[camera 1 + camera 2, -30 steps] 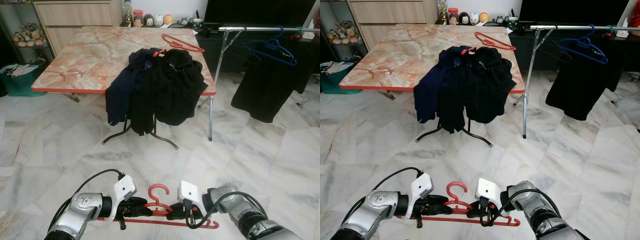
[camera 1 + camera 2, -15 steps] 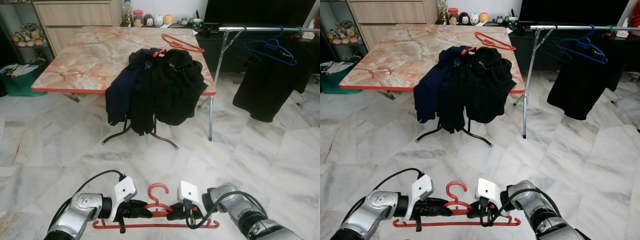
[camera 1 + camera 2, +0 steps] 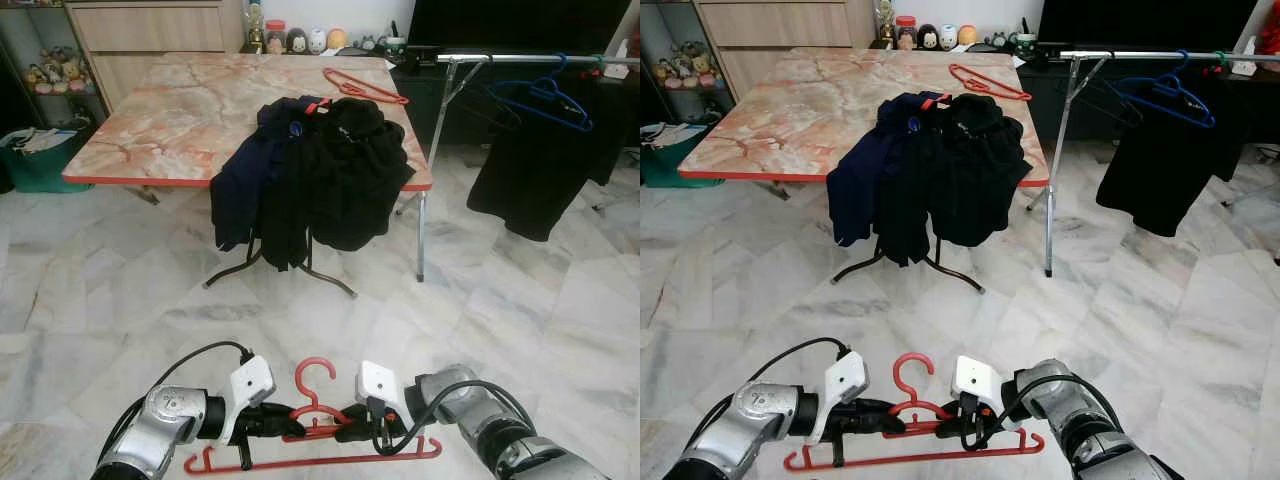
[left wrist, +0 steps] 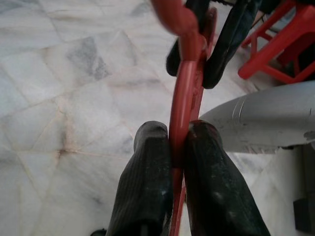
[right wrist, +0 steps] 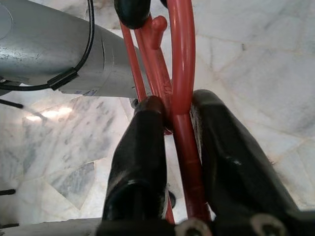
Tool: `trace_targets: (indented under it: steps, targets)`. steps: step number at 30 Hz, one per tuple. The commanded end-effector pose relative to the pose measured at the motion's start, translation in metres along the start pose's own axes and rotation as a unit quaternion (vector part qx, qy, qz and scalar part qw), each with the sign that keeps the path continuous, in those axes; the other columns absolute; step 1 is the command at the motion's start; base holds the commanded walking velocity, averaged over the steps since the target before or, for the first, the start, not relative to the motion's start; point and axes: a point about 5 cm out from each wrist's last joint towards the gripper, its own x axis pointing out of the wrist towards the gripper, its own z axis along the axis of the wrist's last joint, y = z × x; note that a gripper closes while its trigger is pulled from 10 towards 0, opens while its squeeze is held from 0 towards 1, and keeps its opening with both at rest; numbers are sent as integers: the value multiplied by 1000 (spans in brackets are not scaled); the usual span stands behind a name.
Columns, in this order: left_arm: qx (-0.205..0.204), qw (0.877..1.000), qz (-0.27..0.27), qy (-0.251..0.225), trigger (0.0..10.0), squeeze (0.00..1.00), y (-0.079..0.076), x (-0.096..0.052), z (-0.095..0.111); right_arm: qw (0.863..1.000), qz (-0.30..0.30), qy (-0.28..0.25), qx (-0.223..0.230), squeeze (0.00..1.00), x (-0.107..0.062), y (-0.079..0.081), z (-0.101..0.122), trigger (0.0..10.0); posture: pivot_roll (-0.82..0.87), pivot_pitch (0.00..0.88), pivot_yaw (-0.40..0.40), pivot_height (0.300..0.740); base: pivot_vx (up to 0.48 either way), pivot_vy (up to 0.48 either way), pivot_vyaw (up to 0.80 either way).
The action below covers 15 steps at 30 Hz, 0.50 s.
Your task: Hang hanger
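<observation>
Low in front of the robot, over the marble floor (image 3: 120, 300), both grippers hold one red hanger (image 3: 318, 440) between them, hook up and bottom bar tilted a little. The left gripper (image 4: 178, 142) has its fingers pressed together on the hanger's shoulder just left of the hook; the right gripper (image 5: 172, 110) pinches the red bars just right of the neck. The two sets of fingertips sit near each other, facing across the hook. Ahead stands a table (image 3: 170, 120) with a marbled top and red edge. A heap of dark clothes (image 3: 315, 175) lies at its front right corner and spills over the front edge, and another red hanger (image 3: 365, 87) lies flat near the back right corner. To the right of the table runs a metal rail (image 3: 530, 58), well apart from the grippers, carrying a blue hanger (image 3: 545, 98) and a black garment (image 3: 545, 165).
</observation>
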Motion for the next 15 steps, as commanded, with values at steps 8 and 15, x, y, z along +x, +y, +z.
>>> trace_targets:
  steps: [8, 15]
  targets:
    - [15, 999, 14, 32, 0, 0, 1, -1, -10, 1000, -26, 4, 12, 1000, -6, -3, -5, 10000, 42, 0, -74, 716, 0, 0, 0]
    - [42, 998, 26, 48, 0, 0, 3, -1, -12, 999, -27, 14, 9, 1000, -8, -3, -7, 10000, 41, 0, -73, 716, 0, 0, 0]
